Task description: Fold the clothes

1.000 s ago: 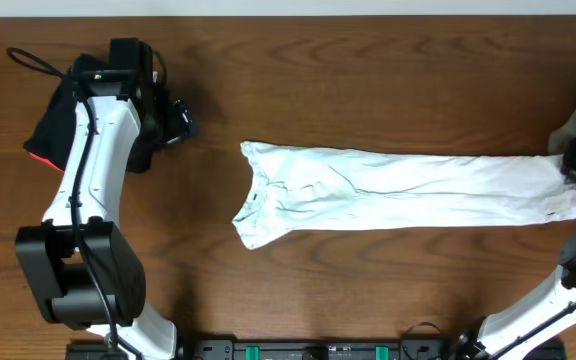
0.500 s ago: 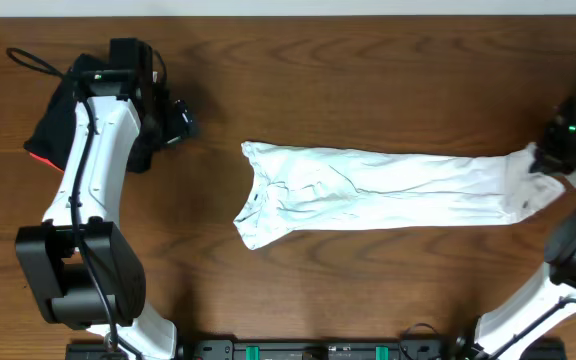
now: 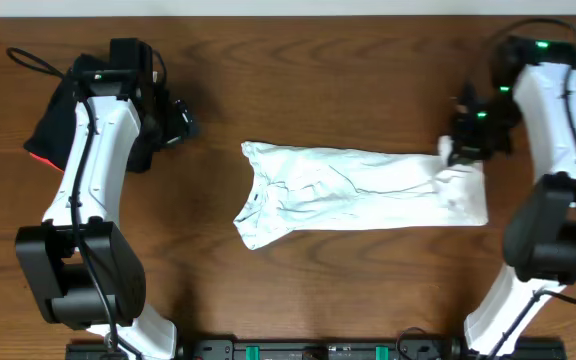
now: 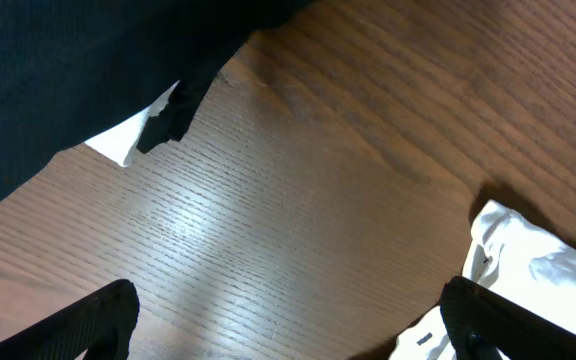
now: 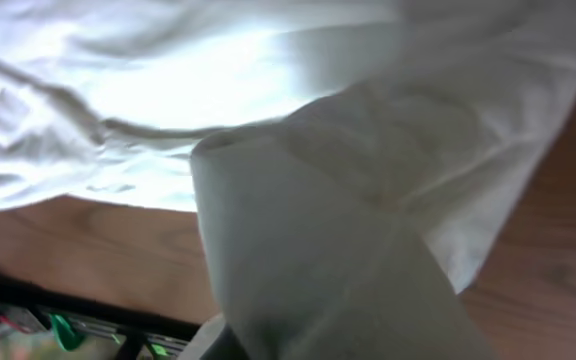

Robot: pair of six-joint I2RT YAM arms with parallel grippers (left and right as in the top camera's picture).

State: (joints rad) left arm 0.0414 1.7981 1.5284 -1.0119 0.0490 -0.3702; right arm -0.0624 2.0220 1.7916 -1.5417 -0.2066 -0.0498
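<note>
The clothes, a white T-shirt [image 3: 353, 195], lie as a long narrow strip across the middle of the table, collar end to the left. My right gripper [image 3: 458, 152] is shut on the strip's right end and holds it lifted and doubled back over the strip. In the right wrist view white shirt cloth [image 5: 368, 200] fills the frame and hides the fingers. My left gripper [image 3: 182, 122] hovers open and holding nothing over bare wood at the far left. Its wrist view shows both fingertips [image 4: 98, 318] wide apart, with the shirt's collar end [image 4: 543, 265] at the lower right.
A black folded garment [image 3: 53, 125] with a red-orange edge lies at the far left under the left arm. It also shows as the black garment [image 4: 58, 70] in the left wrist view. The arm bases and a black rail [image 3: 318, 350] line the near edge.
My right gripper has travelled from the table's right edge leftward and farther back, carrying the shirt's right end, so the strip is shorter. The left arm has not moved.
</note>
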